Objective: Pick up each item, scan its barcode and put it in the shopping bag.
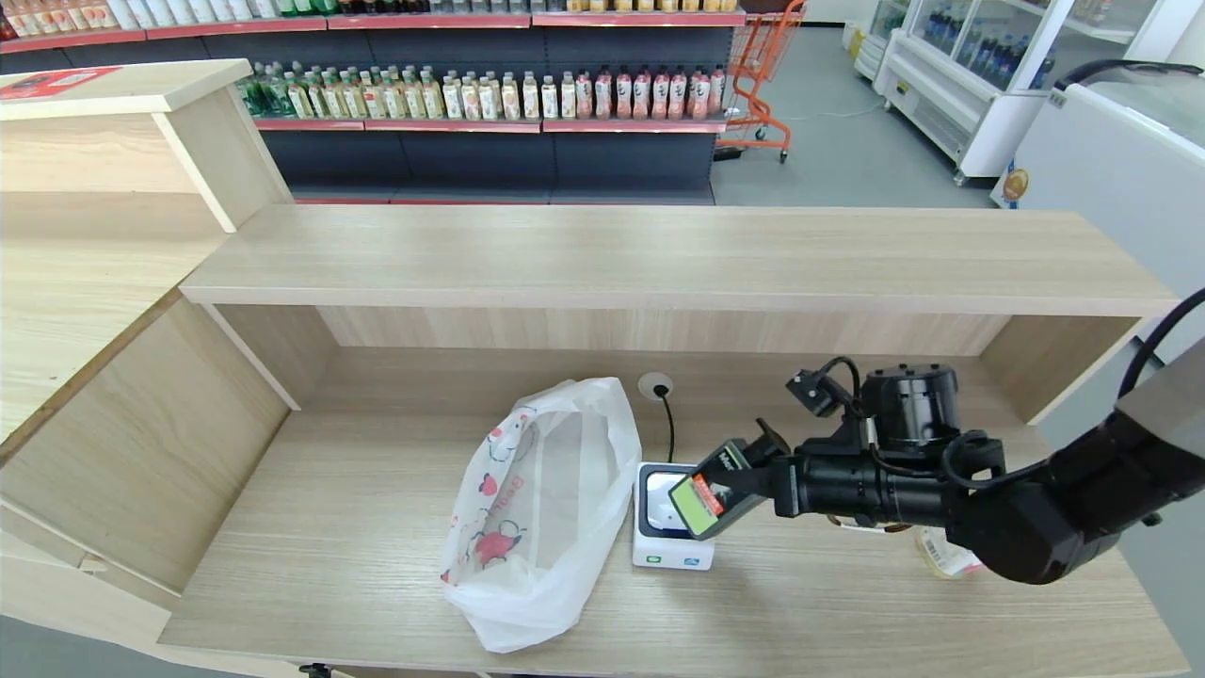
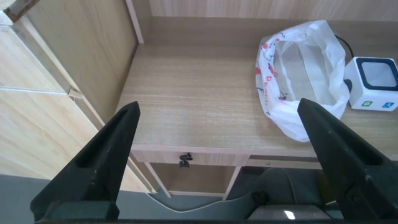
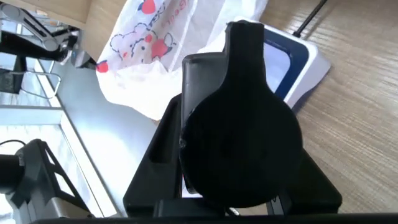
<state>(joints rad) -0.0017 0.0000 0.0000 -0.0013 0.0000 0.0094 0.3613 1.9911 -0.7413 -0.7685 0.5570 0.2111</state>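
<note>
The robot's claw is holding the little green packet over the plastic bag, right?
Not quite. In the head view the right claw holds the small green packet over the white box-shaped scanner; the white plastic shopping bag lies beside it.

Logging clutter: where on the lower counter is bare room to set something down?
Free between the wooden side panel and the white plastic shopping bag. Crowded right of it: white box scanner, right claw holding a green packet.
</note>
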